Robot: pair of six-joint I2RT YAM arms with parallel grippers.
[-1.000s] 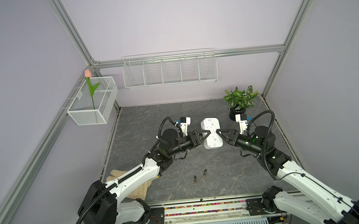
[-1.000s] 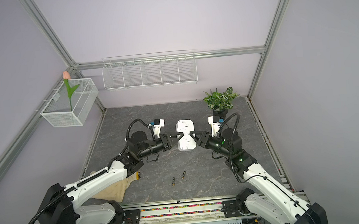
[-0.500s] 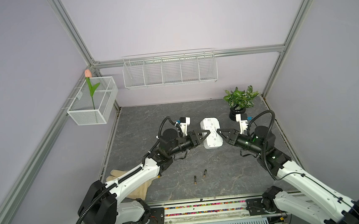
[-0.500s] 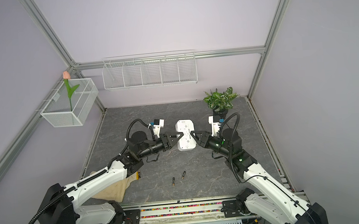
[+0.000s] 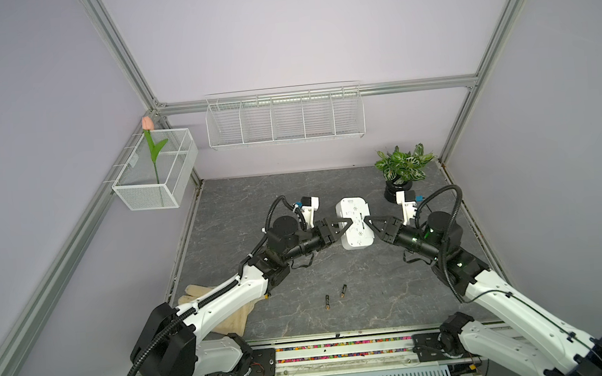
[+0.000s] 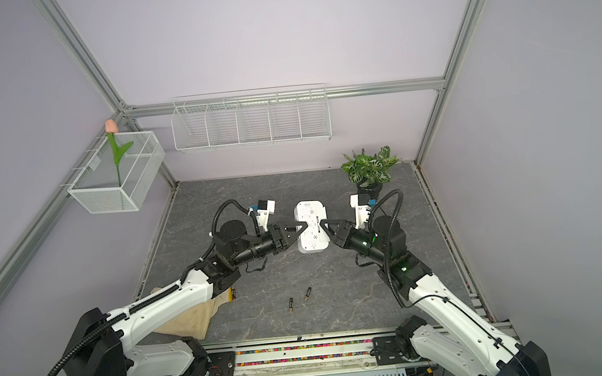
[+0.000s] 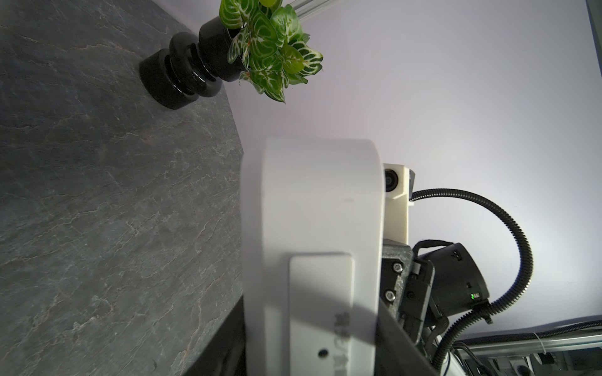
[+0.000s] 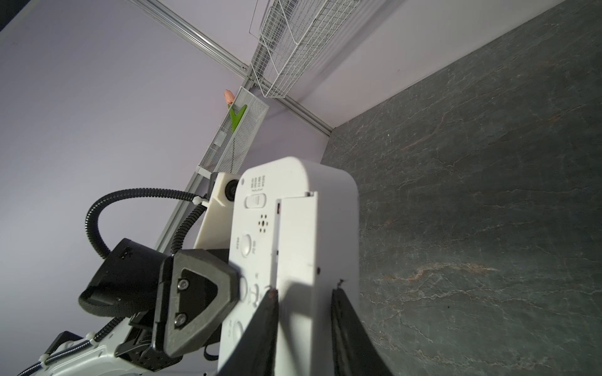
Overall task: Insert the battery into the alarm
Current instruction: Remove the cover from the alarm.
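Observation:
Both arms hold the white alarm [image 5: 353, 207] [image 6: 308, 210] above the middle of the table, back side up. My left gripper [image 5: 348, 225] [image 7: 312, 338] is shut across its thickness from the left, one finger on the back and one underneath. My right gripper [image 5: 367, 221] [image 8: 304, 293] meets the right edge, where its fingers clamp a narrow raised cover strip [image 8: 298, 234], slightly lifted from the alarm [image 8: 335, 201]. Two batteries [image 5: 327, 301] [image 5: 343, 290] lie loose near the table's front. A third battery [image 6: 232, 293] lies beside the left forearm.
A potted plant [image 5: 402, 166] stands at the back right, close behind the right wrist. A beige glove [image 5: 225, 319] lies at the front left under the left arm. A wire shelf [image 5: 284, 115] and a mesh box [image 5: 155, 171] holding a tulip hang on the walls.
The right gripper's jaws have narrowed onto the alarm's right edge. The alarm, the left gripper and both arms have stayed in place.

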